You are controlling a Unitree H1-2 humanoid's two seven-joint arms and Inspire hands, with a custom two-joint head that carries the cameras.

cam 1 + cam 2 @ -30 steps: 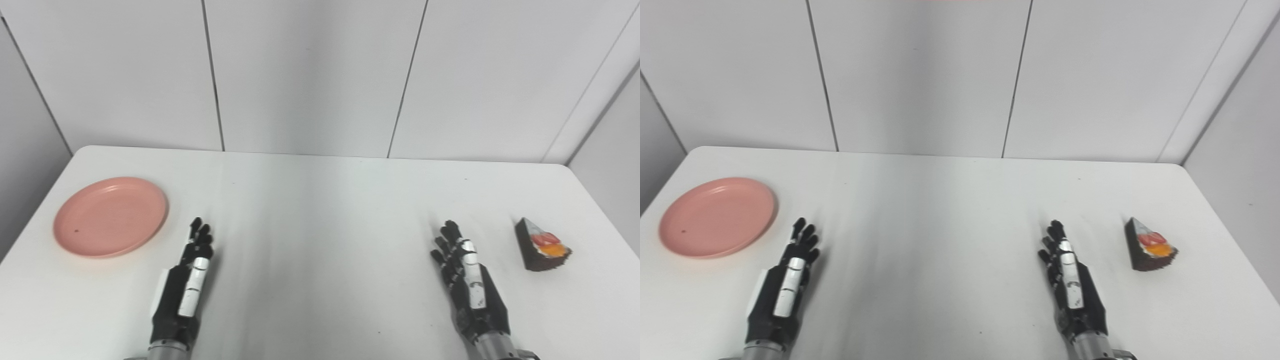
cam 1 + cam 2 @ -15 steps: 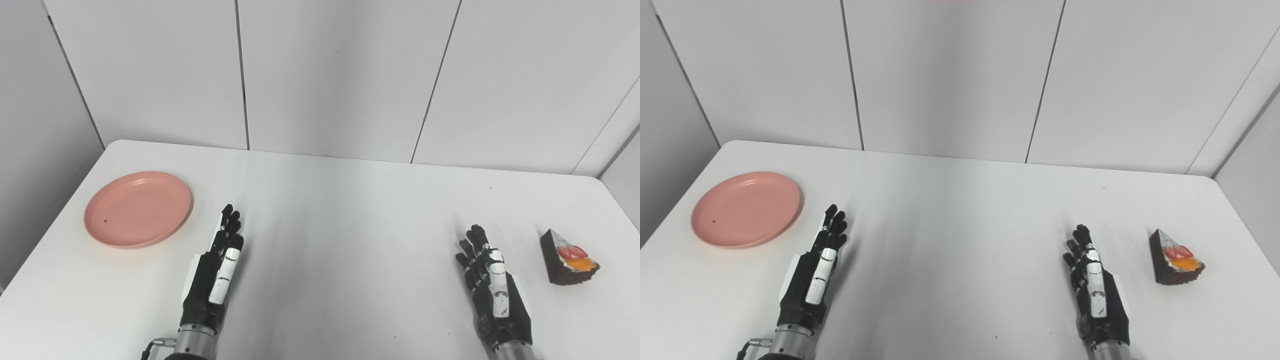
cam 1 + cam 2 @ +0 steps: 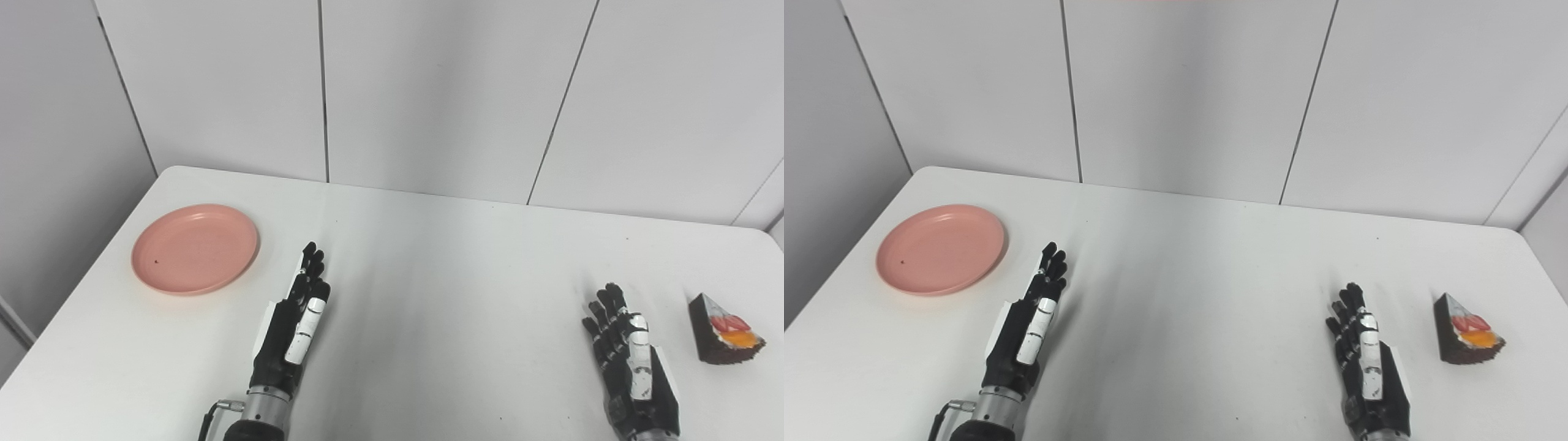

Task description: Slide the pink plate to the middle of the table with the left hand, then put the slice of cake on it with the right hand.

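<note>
The pink plate lies flat near the table's far left corner, with nothing on it. My left hand rests open on the table, fingers stretched forward, to the right of the plate and apart from it. A dark chocolate slice of cake with red and orange topping stands near the right edge. My right hand is open too, flat near the front, just left of the cake and not touching it.
The white table ends at a grey panelled wall behind. Its left edge runs close beside the plate, and its right edge is close to the cake.
The whole picture has shifted right, so the camera has turned left. The plate and cake stay put on the table. Both hands remain open in about the same places.
</note>
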